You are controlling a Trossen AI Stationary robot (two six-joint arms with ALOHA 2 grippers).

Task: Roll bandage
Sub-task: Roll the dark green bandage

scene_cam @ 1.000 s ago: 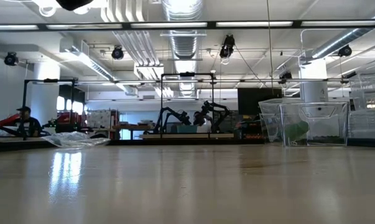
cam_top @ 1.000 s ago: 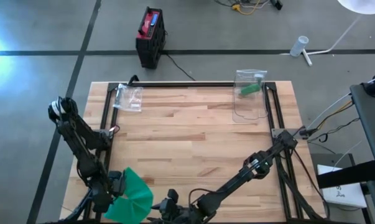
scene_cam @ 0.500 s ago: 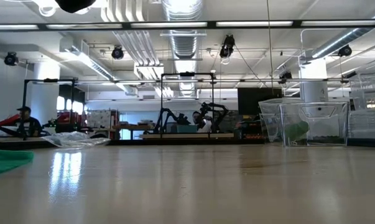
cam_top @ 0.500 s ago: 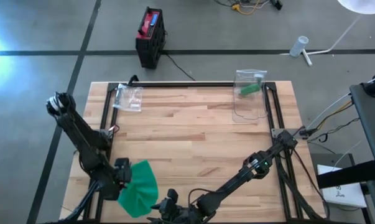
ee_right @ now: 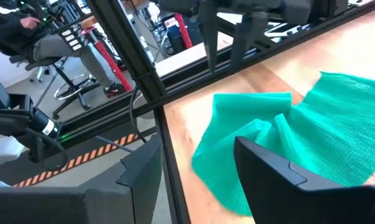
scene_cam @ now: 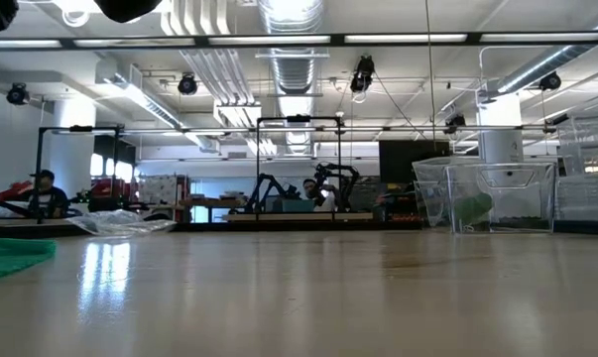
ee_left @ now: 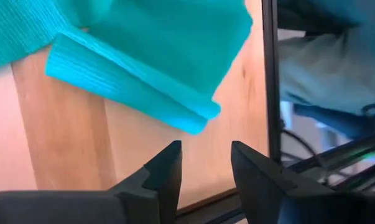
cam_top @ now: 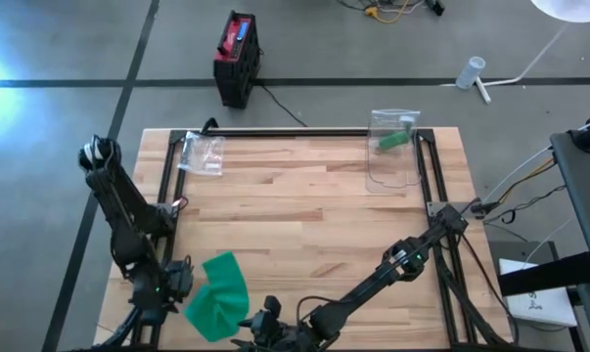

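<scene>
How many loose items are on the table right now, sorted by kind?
Green bandage: 1
Clear plastic bag: 1
Clear container: 1
Total: 3

Green ribbed bandage [cam_top: 217, 297] on a light wooden-plank table [cam_top: 304, 215]; 2 dark arms.

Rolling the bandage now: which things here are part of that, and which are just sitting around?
In the job:
green bandage, unrolled at the table's near left
left gripper, beside it
right gripper, near edge

Lying about:
crumpled plastic bag, far left
clear container holding a green item, far right
</scene>
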